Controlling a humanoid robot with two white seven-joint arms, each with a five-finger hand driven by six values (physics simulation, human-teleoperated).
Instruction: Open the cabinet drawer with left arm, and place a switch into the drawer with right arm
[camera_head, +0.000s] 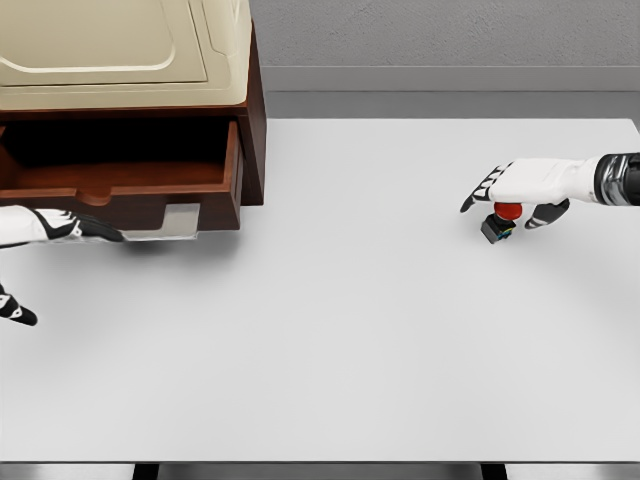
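Drawer (120, 180) pulled out from a brown cabinet (252, 100) with a cream top, at the upper left of the frame, its dark wooden interior showing and a pale metal handle (172, 222) hanging at its front edge. The left hand (60, 228) enters from the left edge of the frame at mid-height, its black-tipped fingers reaching to the handle from the left; whether they clasp it or merely touch it cannot be told from this angle. A further dark fingertip of that hand shows lower down at the left edge.

At the right of the frame, the right hand (520, 190) comes in from the right edge on a white forearm with a dark wrist band. Its fingers are curled downward around the switch (502, 220), a small dark block with a red button on top, thumb on one side and the other fingers on the other. The switch sits tilted beneath the palm, at or just above the white table (350, 330); contact with the surface cannot be made out.

Drawer and switch lie well apart, on opposite sides of the tabletop. A grey wall runs across the upper right of the frame behind the table.
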